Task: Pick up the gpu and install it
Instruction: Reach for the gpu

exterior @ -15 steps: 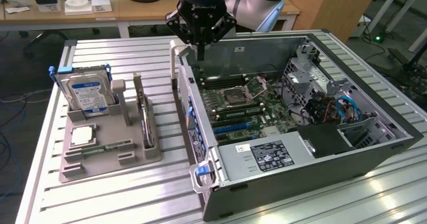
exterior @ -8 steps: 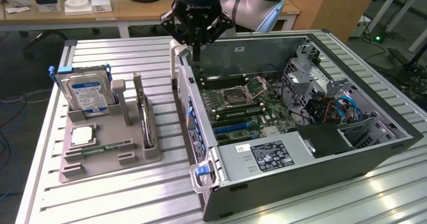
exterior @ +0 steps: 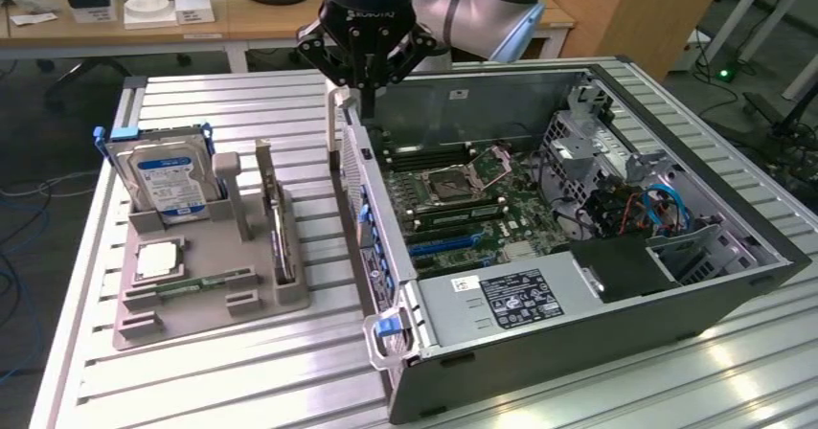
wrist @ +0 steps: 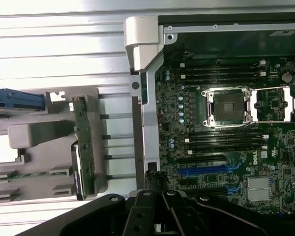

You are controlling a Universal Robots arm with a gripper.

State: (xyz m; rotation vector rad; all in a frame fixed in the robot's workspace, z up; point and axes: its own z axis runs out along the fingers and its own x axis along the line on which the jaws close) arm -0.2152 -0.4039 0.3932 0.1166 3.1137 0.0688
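Plainly, the gpu (exterior: 276, 226) has not been picked up: we find it standing on its long edge in a slot of the grey holder (exterior: 256, 304), which sits on the tabletop (exterior: 230, 103) toward the edge at the exterior view's left. We judge that it is kept upright so that its thin top edge offers itself to a pinch from above. The hard drive (exterior: 167, 182) stands the same way in its own cradle at the holder's far end, apart from the card. The gripper (exterior: 367, 103) hangs with its fingers pressed together and nothing between them, above the wall of the computer case (exterior: 601, 295) that faces the holder, nearer the tabletop's far edge, and well apart from the gpu. The case lies on its side with its panel off, so the motherboard (exterior: 473, 199) faces upward, and we take that to be what lets a card go in from above. Its blue expansion slots (exterior: 442, 242) carry nothing, so, as we read it, both the pick and the install remain undone.
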